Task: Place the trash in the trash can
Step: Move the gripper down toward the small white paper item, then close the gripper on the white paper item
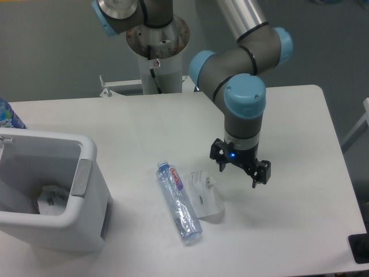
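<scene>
A slim clear water bottle (179,200) with a red-pink label lies on its side on the white table, cap toward the back. Touching its right side lies a crumpled clear-white wrapper (205,193) with dark print. My gripper (239,171) hangs open above the table, just right of the wrapper, with nothing between its fingers. The white trash can (86,190) stands at the front left, and some crumpled white trash (53,198) lies inside it.
A blue bottle (8,115) peeks in at the left edge behind the trash can. The arm's base column (157,52) stands at the table's back edge. A dark object (360,248) sits at the front right corner.
</scene>
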